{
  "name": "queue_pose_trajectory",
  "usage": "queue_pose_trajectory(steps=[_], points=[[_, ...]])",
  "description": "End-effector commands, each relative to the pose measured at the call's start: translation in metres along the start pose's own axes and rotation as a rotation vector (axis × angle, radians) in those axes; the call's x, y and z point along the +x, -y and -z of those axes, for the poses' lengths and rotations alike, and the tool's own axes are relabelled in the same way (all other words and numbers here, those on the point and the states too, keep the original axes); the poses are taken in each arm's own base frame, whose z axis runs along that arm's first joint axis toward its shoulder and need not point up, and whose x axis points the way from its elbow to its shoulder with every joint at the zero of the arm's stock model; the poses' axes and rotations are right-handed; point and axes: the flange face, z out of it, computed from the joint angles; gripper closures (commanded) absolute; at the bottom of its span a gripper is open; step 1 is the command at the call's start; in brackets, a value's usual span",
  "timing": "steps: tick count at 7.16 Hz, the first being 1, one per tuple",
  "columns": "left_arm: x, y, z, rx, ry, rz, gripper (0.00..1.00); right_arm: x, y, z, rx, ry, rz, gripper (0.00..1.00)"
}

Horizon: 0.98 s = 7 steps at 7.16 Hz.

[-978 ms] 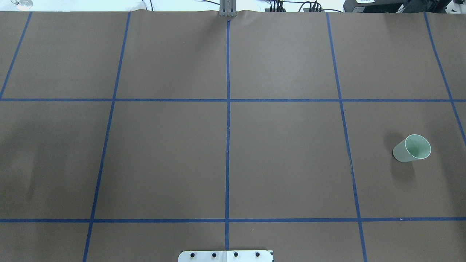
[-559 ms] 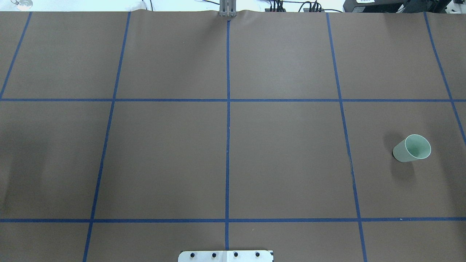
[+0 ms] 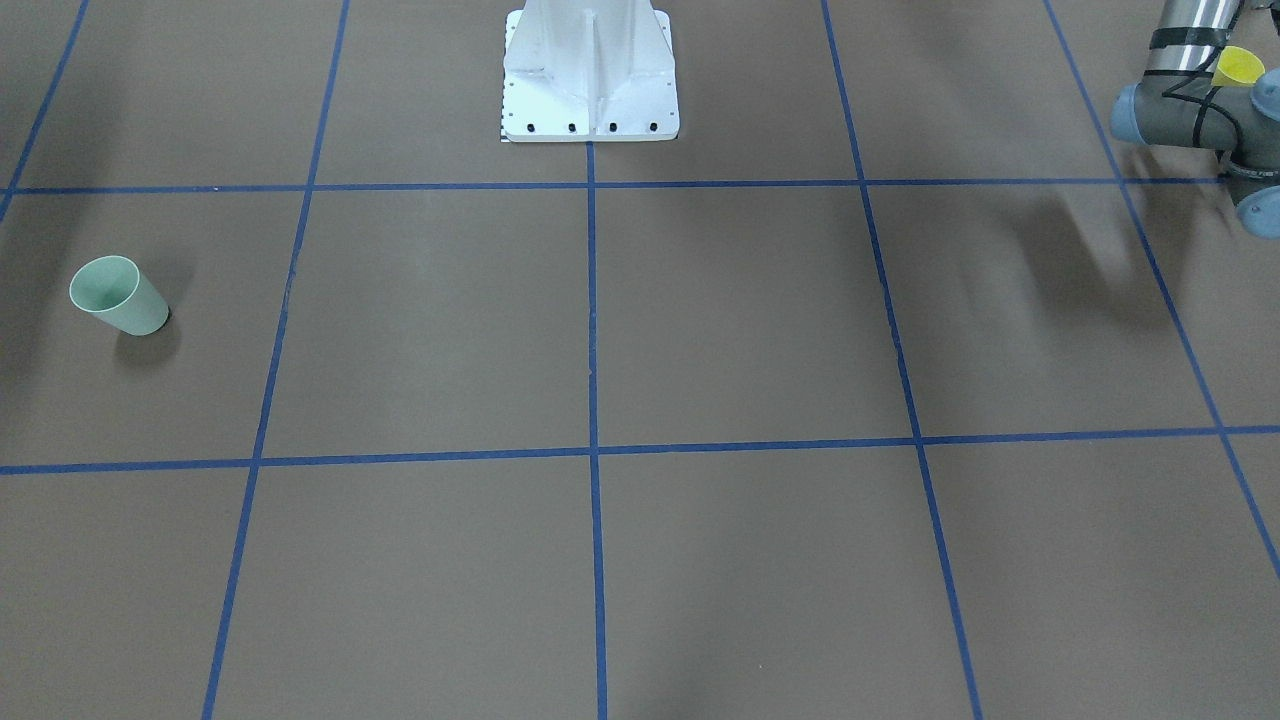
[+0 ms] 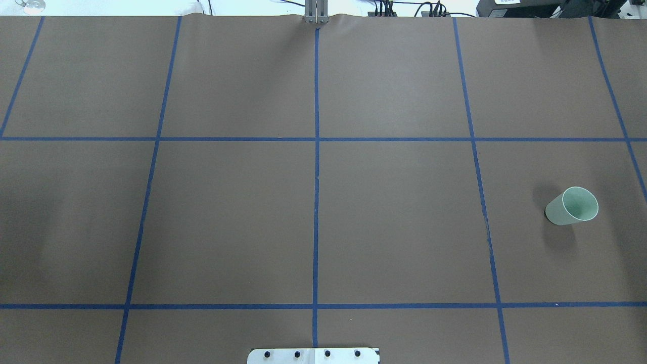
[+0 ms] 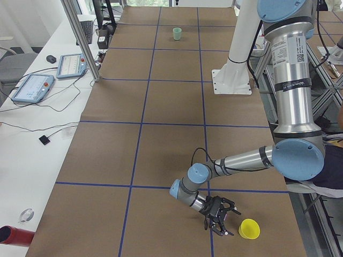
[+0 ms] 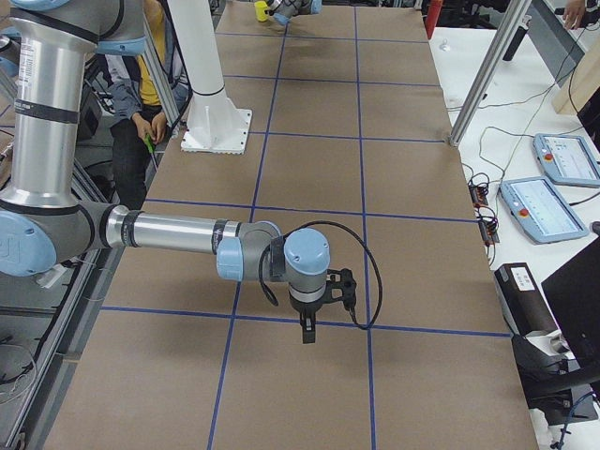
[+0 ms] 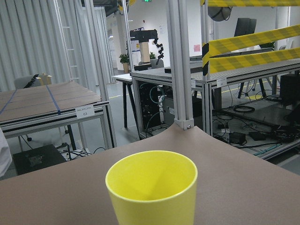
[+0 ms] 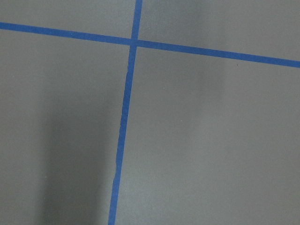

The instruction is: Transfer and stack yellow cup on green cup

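1. The table (image 4: 394, 222) fills the overhead frame. It is covered in brown paper, which blue tape lines divide into large squares.
2. The left arm (image 5: 292, 80) is the big arm on the right side of the exterior-left frame. Its upper part stands upright and its forearm reaches down to the lower middle of the frame, low over the table.
3. The right arm (image 6: 169, 232) comes in from the left edge of the exterior-right frame. Its forearm lies level and its wrist is near the frame's centre.
4. The white pedestal (image 3: 590, 70) stands at the top centre of the front-facing frame, bolted on a tape line.
5. The left gripper (image 5: 218, 224) sits low in the lower middle of the exterior-left frame, pointing nearly level toward the yellow cup. Its claw is released.
6. The right gripper (image 6: 307, 336) points straight down over a tape line, just below the centre of the exterior-right frame. Its claw state cannot be told.
7. The yellow cup (image 5: 249, 229) stands upright and mouth up at the lower right of the exterior-left frame. It is just beside the left gripper and seems apart from it. It fills the bottom centre of the left wrist frame (image 7: 151, 190).
8. The green cup (image 4: 571, 206) stands mouth up at the right of the overhead frame, well apart from the yellow cup.
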Motion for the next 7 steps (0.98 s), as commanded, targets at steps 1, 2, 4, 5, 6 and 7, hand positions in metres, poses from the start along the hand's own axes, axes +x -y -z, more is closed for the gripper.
queue_pose_trajectory(steps=[1, 2, 4, 5, 6, 7], points=[[0.007, -0.001, -0.017, -0.001, 0.061, 0.024, 0.0, 0.0, 0.001, 0.0, 0.001, 0.0, 0.002, 0.0], [0.008, -0.001, -0.021, -0.006, 0.082, 0.03, 0.0, -0.001, 0.002, 0.001, 0.002, 0.0, 0.003, 0.0], [0.013, -0.002, -0.033, -0.007, 0.116, 0.043, 0.0, -0.002, 0.003, 0.001, 0.002, 0.0, 0.003, 0.0], [0.018, -0.002, -0.041, -0.002, 0.131, 0.051, 0.0, -0.002, 0.003, 0.001, 0.003, 0.0, 0.006, 0.0], [0.024, -0.001, -0.053, -0.004, 0.141, 0.055, 0.0, -0.003, 0.004, 0.001, 0.004, 0.0, 0.007, 0.0], [0.03, 0.0, -0.062, -0.004, 0.147, 0.059, 0.0, -0.003, 0.004, 0.002, 0.005, 0.0, 0.006, 0.0]])
